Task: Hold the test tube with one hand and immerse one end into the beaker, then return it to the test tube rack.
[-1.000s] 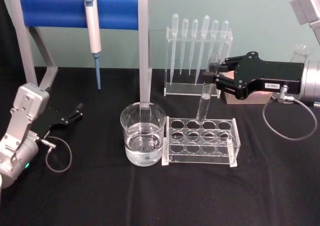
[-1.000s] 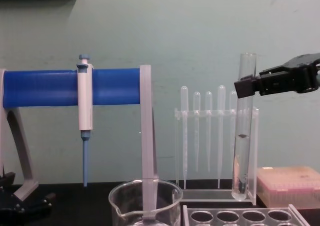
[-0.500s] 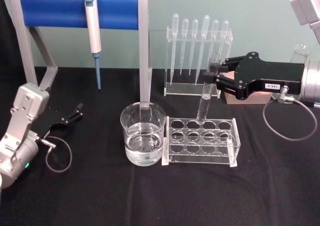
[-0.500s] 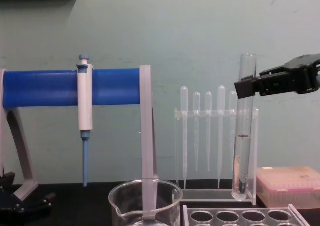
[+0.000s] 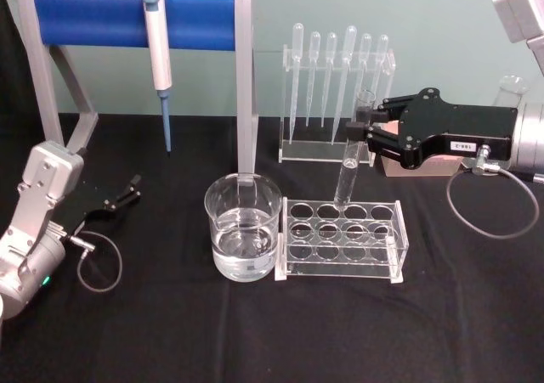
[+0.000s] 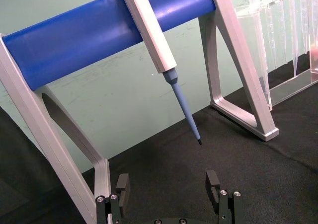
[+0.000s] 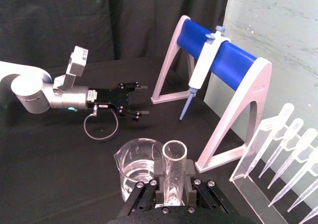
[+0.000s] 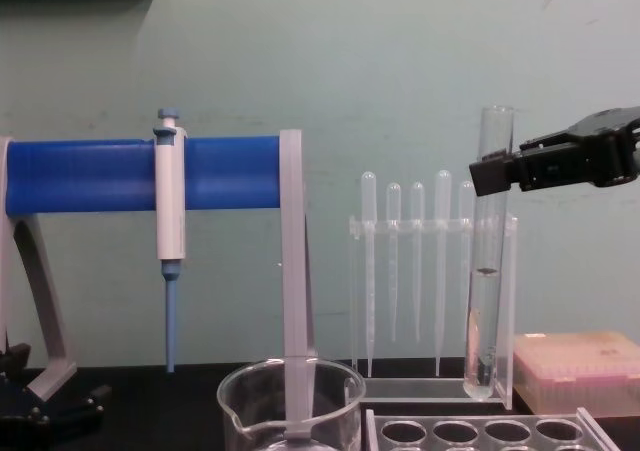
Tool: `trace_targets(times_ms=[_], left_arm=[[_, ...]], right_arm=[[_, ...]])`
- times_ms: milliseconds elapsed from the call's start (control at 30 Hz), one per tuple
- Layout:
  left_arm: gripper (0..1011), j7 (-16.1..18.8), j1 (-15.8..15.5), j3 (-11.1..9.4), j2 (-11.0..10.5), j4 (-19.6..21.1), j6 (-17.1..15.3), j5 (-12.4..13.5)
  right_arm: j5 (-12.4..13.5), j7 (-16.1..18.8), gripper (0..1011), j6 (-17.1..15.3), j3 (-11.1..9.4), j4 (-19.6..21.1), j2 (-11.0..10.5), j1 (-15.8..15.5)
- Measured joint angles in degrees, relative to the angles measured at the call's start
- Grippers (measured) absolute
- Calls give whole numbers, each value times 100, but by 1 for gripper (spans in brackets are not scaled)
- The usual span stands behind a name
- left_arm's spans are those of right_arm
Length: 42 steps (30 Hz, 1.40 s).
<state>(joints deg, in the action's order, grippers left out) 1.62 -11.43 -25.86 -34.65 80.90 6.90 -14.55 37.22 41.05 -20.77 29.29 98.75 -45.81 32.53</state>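
Observation:
My right gripper [image 5: 364,132] is shut on the test tube [image 5: 347,179] just below its mouth. The tube hangs nearly upright, its rounded bottom above the back row of the clear rack [image 5: 398,240]. In the chest view the test tube [image 8: 486,291] stands tall, with the right gripper [image 8: 495,174] pinching it near the top. The right wrist view looks down at the tube's open mouth [image 7: 174,156] between my fingers. The beaker [image 5: 243,228], part filled with clear liquid, sits just left of the rack; its rim and spout show as beaker [image 8: 290,406]. My left gripper [image 5: 127,189] rests open at the far left.
A blue-barred stand [image 5: 93,18] holds a white-and-blue pipettor [image 5: 157,52] at the back left. A clear stand of pipettes [image 5: 336,86] is behind the rack. A pink box [image 8: 578,371] lies at the back right. Black cloth covers the table.

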Motion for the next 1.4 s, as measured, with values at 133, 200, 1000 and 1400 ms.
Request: trace_targets(times_ms=[133, 200, 1000, 1400], left_arm=[[1000, 0, 0, 0, 0, 0, 0, 0], [1000, 0, 0, 0, 0, 0, 0, 0], [1000, 0, 0, 0, 0, 0, 0, 0], [1000, 0, 0, 0, 0, 0, 0, 0]], right_arm=[[-2, 0, 239, 3, -2, 0, 0, -2], [-3, 0, 239, 4, -3, 0, 0, -3], [-1, 0, 239, 5, -3, 0, 0, -5], [-2, 0, 239, 5, -3, 0, 0, -5]])
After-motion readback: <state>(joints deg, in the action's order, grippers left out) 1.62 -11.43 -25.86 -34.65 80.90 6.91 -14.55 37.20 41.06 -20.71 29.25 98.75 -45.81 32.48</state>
